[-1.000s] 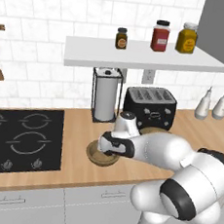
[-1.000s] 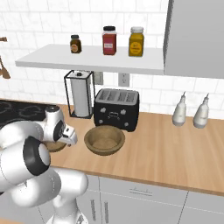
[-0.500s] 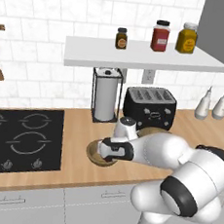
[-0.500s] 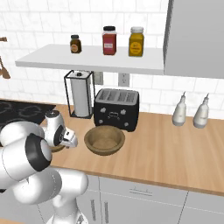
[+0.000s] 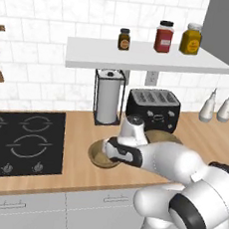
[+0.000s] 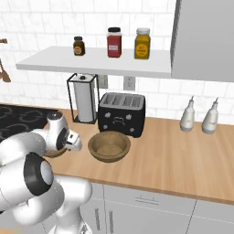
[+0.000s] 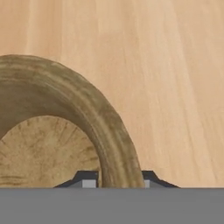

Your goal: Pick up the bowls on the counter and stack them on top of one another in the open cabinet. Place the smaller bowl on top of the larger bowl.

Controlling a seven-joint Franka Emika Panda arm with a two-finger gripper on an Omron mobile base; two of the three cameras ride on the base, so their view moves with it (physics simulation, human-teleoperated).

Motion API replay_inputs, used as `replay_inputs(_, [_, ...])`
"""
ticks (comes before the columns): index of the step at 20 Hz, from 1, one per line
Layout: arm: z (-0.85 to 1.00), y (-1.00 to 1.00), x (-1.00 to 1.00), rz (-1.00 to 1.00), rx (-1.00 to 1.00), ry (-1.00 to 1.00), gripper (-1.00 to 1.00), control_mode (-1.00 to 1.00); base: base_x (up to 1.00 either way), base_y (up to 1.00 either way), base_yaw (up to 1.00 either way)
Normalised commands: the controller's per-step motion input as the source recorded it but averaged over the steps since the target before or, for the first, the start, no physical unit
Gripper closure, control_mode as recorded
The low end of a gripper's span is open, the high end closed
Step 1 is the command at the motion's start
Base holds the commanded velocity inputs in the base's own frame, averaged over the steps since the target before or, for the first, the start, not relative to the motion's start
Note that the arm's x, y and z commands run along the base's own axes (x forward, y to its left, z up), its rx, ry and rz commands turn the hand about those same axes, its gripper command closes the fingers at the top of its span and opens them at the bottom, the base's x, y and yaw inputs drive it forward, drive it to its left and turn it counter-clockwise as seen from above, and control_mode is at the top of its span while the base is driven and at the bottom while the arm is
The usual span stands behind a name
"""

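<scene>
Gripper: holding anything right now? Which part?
Yes. The gripper is shut on the rim of the smaller, lighter tan wooden bowl, one fingertip inside the wall and the other outside, with the bowl on the light-wood counter.

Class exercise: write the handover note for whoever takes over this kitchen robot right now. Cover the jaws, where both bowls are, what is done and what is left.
Gripper: jaws shut on the rim of the smaller bowl, one finger inside, one outside. That bowl sits on the counter beside the hob.
Larger bowl: on the counter in front of the toaster, untouched.
Open cabinet: holds three jars, no bowl.
Done: grasp on the smaller bowl.
Left: put the smaller bowl into the larger bowl first, then get both onto the shelf. The current grasp is right, since the smaller one goes first.
</scene>
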Motion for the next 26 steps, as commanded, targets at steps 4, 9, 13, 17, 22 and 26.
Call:
replay_inputs(4, [0.89,-0.49,-0.28,-0.15,0.13,-0.18,1.0,-1.0,0.0,0.0,0.0])
replay_inputs(9, [0.84,-0.81,-0.24,-0.2,0.16,-0.15,1.0,-1.0,0.0,0.0,0.0])
replay_inputs(13, [0.54,-1.0,-0.13,-0.27,0.13,-0.01,1.0,-1.0,0.0,0.0,0.0])
replay_inputs(17, [0.36,-1.0,0.02,-0.33,0.12,0.09,1.0,-1.0,0.0,0.0,0.0])
replay_inputs(22, [0.19,-0.99,0.16,-0.35,0.14,0.2,1.0,-1.0,0.0,0.0,0.0])
replay_inputs(26, [0.0,-0.66,0.37,-0.16,0.07,0.16,1.0,-1.0,0.0,0.0,0.0])
